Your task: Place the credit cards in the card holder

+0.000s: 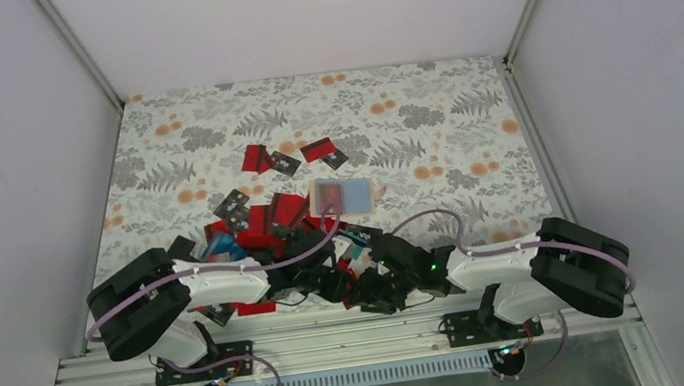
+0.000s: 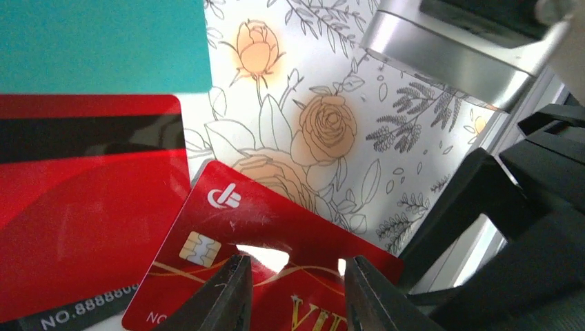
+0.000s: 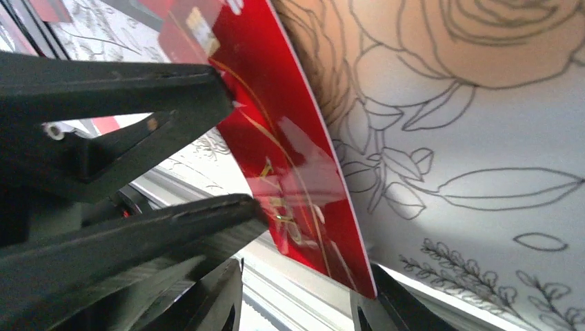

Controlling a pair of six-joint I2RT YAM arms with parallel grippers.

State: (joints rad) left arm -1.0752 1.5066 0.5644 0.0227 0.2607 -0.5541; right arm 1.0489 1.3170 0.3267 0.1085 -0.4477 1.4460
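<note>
Between the fingers of our right gripper [image 3: 300, 298] hung the low end of a red VIP card [image 3: 290, 158]. It lay close against one finger and clear of the other. The jaws stood apart, with nothing pinched yet.

Just beyond them the left gripper [image 2: 293, 265] rested both fingertips, spread apart, on the card's printed face. It was pressing rather than clasping, and the card bowed under them above the near rail [image 1: 338, 340].

Past the left fingertips lay a red card with a black stripe [image 2: 83, 207] and a teal card [image 2: 103, 41] on the floral cloth [image 2: 331, 124]. Farther out sat the heap of credit cards [image 1: 267, 226]. Beyond it, close behind the grippers, was the card holder [image 1: 343, 196], its pale sleeves showing.

We judged the bow the chief risk. If the left tips lifted before the right jaws bit, the card could spring flat or flick over the rail. A closure that caught only the corner would let it twist out. The grippers also worked so close together that their fingers could knock.

The right fingertips were cut off at the bottom of the wrist view, so we could not tell whether the card touched that finger. From above, both grippers merged into one dark tangle. We could not make out whether the holder already held any cards.
</note>
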